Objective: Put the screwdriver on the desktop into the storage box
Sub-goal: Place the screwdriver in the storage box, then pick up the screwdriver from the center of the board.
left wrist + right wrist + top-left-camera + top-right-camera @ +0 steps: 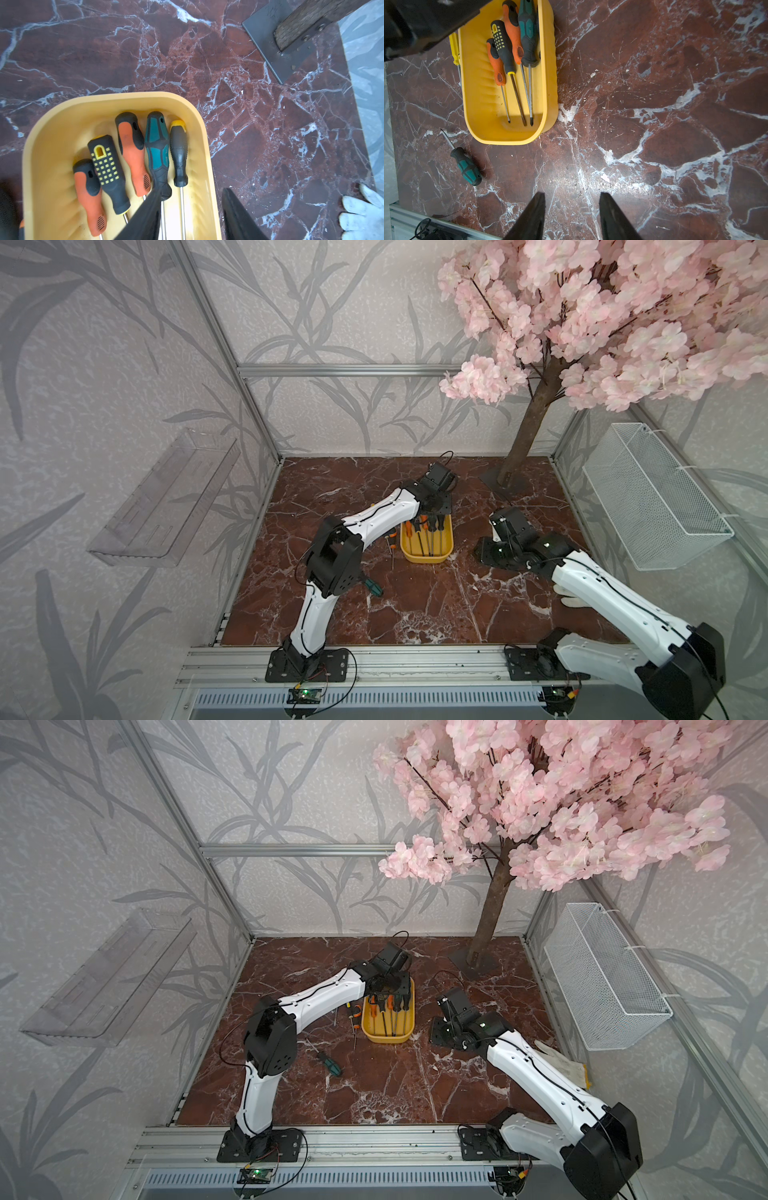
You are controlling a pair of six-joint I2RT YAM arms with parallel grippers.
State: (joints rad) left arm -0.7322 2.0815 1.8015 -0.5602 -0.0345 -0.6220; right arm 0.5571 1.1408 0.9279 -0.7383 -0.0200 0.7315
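Nearest me a green-handled screwdriver [467,167] lies on the desktop [654,124], short of the storage box [550,83], and the right gripper [572,194] hangs to the box's right, jaws apart and empty. Farther back the left gripper [191,190] hovers over the box, jaws apart, above five screwdrivers [133,153] lying inside.

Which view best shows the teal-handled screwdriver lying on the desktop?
The right wrist view: the teal-handled screwdriver lies whole, handle to tip, apart from the storage box. In a top view it shows whole but small; in a top view the left arm hides its shaft. The left wrist view misses it.
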